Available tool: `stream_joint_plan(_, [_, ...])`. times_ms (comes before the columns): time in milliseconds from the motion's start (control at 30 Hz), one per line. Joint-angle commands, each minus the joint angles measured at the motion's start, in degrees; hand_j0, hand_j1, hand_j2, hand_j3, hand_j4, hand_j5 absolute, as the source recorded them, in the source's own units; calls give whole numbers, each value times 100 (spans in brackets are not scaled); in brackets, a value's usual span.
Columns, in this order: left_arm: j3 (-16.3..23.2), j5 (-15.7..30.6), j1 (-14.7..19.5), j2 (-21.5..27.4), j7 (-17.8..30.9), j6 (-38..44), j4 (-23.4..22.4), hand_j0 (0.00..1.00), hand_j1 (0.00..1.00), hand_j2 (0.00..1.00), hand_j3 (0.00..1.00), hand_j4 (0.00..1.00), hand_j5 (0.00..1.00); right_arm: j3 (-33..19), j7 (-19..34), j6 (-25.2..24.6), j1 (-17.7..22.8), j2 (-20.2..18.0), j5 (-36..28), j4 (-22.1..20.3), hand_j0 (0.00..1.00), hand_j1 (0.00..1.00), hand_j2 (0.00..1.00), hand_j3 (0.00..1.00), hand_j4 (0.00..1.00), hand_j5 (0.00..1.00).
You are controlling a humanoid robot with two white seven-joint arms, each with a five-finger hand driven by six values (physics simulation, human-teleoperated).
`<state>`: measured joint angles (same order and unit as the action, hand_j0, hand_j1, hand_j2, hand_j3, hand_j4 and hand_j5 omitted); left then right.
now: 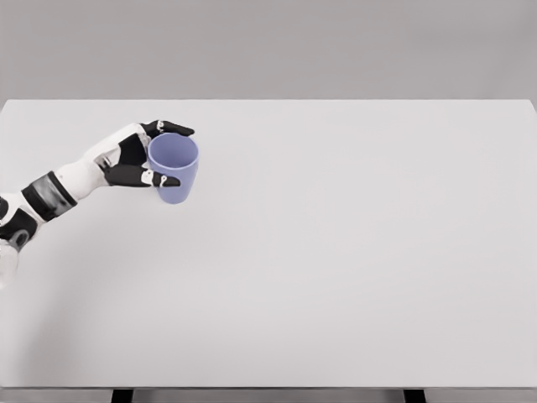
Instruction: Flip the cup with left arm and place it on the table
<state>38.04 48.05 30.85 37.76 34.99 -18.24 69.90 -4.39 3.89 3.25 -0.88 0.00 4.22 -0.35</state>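
A lavender-blue cup (pixel 175 170) stands upright on the white table (pixel 336 252), mouth facing up, in the left part of the head view. My left hand (pixel 158 153) wraps it from the left, black fingers (pixel 172 128) over the far rim and thumb (pixel 159 179) across the near side. The hand is shut on the cup. The white and black forearm runs down to the left edge. The cup's base appears to touch the table.
The table's far edge runs along the top, its near edge along the bottom of the picture. A grey wall stands behind it. Two dark table legs show under the front edge.
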Motion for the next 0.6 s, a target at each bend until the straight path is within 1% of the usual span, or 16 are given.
stream_joint_plan(0, [37,-68,0,-163,1,-425,-3,65,65,65,65,65,65,0,-2,0,0,0,-1,0,100,100,100,100,100,100])
stream_joint_plan(33, [46,-68,0,-199,1,-487,-29,65,65,65,65,65,65,0,6,0,0,0,-1,0,100,100,100,100,100,100])
stream_joint_plan(100, [98,-129,0,-339,1,-900,-152,65,65,65,65,65,65,0,6,0,0,0,-1,0,100,100,100,100,100,100])
stream_joint_plan(133, [107,-244,0,-401,1,-1041,-213,65,65,65,65,65,65,0,-3,0,0,0,-1,0,100,100,100,100,100,100])
stream_joint_plan(233, [98,-305,18,-620,1,-1067,-459,65,65,65,65,65,65,0,-2,0,9,0,-1,0,100,100,100,100,100,100])
stream_joint_plan(333, [63,-428,26,-726,1,-1102,-591,65,65,65,65,65,65,0,-3,0,0,0,-1,0,100,100,100,100,100,100])
stream_joint_plan(400, [63,-428,114,-840,1,-1111,-767,65,65,65,65,65,65,0,-2,0,0,0,-1,0,100,100,100,100,100,100])
stream_joint_plan(433, [63,-516,158,-928,1,-1111,-890,65,65,65,65,65,65,0,-3,0,0,0,-1,0,100,100,100,100,100,100])
stream_joint_plan(500, [54,-657,185,-1034,1,-1111,-917,66,66,66,66,66,66,0,6,0,0,0,-1,0,100,100,100,100,100,100])
stream_joint_plan(567, [54,-683,193,-1104,1,-1111,-961,66,66,66,66,66,66,0,-2,0,0,0,-1,0,100,100,100,100,100,100])
